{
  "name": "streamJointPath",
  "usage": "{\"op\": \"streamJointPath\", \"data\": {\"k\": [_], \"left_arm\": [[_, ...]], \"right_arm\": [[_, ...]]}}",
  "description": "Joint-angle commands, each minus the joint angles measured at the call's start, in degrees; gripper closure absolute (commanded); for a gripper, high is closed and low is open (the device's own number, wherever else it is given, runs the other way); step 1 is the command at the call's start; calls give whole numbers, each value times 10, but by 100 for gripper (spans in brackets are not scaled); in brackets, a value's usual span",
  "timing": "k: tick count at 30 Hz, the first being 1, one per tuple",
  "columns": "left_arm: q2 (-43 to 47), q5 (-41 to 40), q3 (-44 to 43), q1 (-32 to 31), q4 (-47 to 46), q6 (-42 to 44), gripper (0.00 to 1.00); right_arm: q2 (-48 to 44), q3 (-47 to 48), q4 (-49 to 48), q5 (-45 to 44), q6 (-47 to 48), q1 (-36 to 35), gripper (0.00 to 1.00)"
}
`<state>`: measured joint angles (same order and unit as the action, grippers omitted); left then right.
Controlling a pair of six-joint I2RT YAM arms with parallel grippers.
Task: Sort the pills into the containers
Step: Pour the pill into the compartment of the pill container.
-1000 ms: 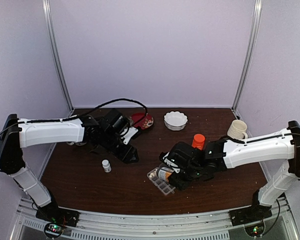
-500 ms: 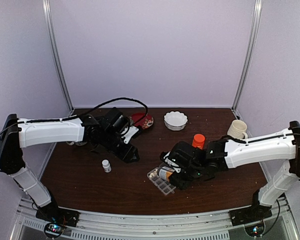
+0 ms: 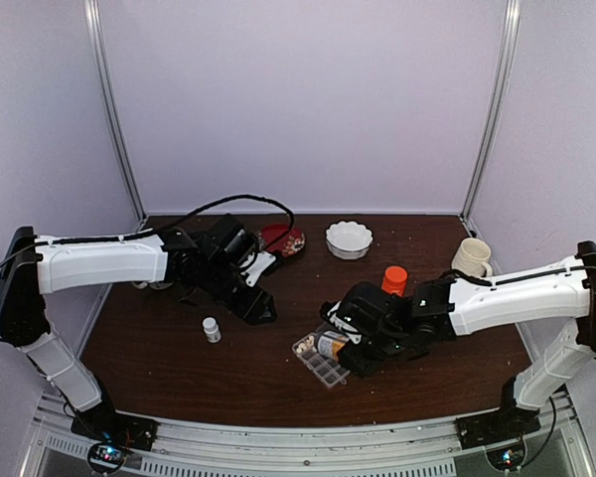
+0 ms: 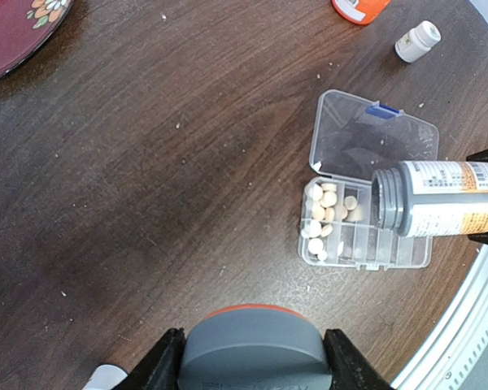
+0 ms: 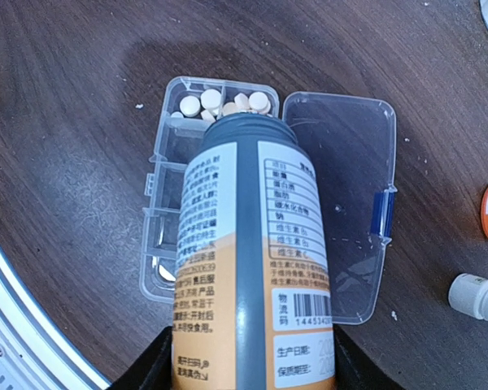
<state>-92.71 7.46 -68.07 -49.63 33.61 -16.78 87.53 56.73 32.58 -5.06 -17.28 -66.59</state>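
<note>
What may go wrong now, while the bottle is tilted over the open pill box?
The bottle mouth looks wider than one cell of the pill box, so pills may fall into neighbouring cells or onto the table. The open lid lies flat beside it and could catch strays.

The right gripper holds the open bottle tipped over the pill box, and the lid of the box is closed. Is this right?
The lid is open, folded right back, as the left wrist view shows. The right gripper does hold the open bottle tipped over the pill box.
</note>
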Motion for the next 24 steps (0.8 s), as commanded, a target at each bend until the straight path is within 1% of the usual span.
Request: {"op": "streamJointPath", "data": {"k": [1, 4, 5, 7, 8, 11, 15, 24], "left_arm": [[-3, -7, -18, -4, -5, 6, 100], [-5, -7, -20, -5, -5, 6, 100], [-5, -6, -19, -5, -4, 6, 100], [-4, -7, -20, -6, -4, 5, 100], [-5, -7, -19, -6, -5, 5, 100], [-5, -7, -20, -6, -3, 5, 100], [-4, -9, -19, -7, -2, 5, 100], [-5, -9, -21, -9, -2, 4, 100]], "right_arm": [[5, 24, 28, -17, -1, -5, 100], [-20, -8, -28, 4, -7, -4, 100], [-15, -5, -19, -3, -7, -4, 100], [11, 24, 32, -19, -6, -4, 100], [14, 27, 33, -10, -3, -4, 100], [-11, -3, -19, 11, -11, -4, 100], [-23, -7, -14, -8, -14, -4, 100], [-29, -14, -32, 38, 1, -4, 100]]}}
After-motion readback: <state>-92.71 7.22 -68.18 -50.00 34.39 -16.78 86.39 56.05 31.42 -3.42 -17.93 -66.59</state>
